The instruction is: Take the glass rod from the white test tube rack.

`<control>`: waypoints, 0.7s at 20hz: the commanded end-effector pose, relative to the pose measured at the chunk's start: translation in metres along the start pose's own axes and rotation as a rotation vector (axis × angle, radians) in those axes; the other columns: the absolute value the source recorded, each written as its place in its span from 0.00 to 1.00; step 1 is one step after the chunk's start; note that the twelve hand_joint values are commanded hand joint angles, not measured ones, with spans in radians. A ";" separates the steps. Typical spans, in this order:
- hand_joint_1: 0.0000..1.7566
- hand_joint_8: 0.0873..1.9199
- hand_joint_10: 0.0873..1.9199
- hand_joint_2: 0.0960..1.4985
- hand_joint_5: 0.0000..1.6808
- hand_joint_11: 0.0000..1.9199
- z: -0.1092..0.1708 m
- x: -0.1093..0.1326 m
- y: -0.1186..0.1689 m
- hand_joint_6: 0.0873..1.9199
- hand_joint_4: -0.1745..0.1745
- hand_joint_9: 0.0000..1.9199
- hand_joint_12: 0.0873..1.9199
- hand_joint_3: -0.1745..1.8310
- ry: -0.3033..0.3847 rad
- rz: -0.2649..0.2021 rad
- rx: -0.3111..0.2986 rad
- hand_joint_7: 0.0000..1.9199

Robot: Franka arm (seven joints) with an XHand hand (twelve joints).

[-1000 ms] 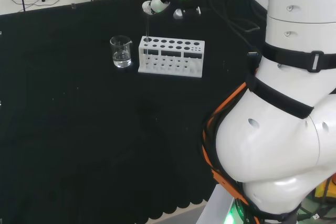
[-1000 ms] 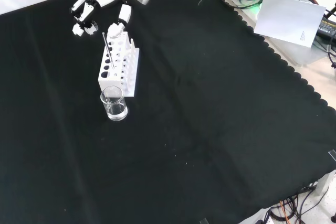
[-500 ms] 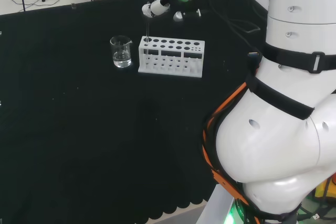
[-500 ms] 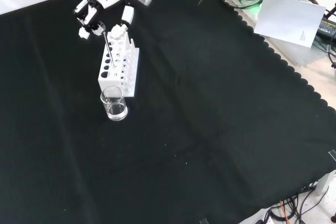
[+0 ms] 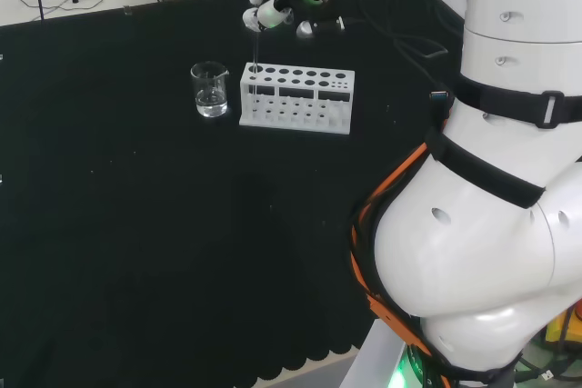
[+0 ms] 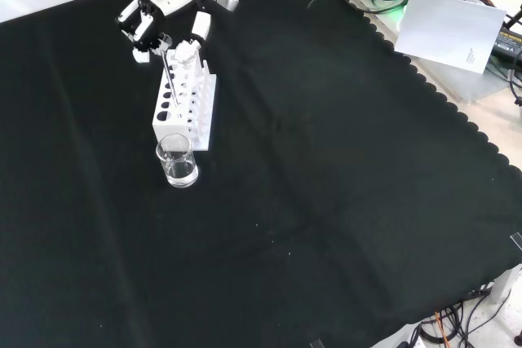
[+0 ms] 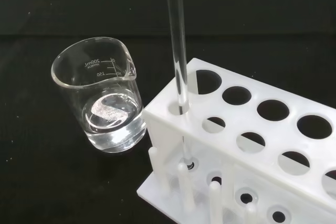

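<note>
The head view looks from behind and above the arm (image 5: 496, 215) across the table (image 5: 136, 243). The front view faces across from the head view's left side, high, looking down. Both share the white rack (image 5: 296, 97) (image 6: 186, 102) and beaker (image 5: 209, 89) (image 6: 177, 161). The wrist view sits close above that same corner.

Wrist view: the clear glass rod (image 7: 176, 40) is cut off by the top edge; the white plastic test tube rack (image 7: 252, 145) runs past the right and bottom edges. Head view: finger contact of the black and white hand (image 5: 273, 8) with the rod is too small to tell.
</note>
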State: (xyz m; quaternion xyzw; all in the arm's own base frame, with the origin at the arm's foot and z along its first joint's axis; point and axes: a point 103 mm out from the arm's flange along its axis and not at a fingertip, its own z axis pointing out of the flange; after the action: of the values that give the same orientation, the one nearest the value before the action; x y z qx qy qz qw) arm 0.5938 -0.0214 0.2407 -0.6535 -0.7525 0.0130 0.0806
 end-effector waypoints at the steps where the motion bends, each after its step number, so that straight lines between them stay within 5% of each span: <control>1: 0.42 0.51 0.48 0.58 0.32 0.13 -0.001 0.003 0.001 0.35 0.00 0.66 0.73 0.34 0.015 -0.009 -0.005 0.54; 14: 0.56 0.51 0.50 0.54 0.36 0.13 0.002 0.014 0.002 0.39 0.00 0.69 0.73 0.39 0.011 -0.025 -0.001 0.57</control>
State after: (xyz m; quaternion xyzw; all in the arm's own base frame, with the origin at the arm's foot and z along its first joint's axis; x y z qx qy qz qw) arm 0.5940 -0.0081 0.2401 -0.6448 -0.7597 0.0090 0.0839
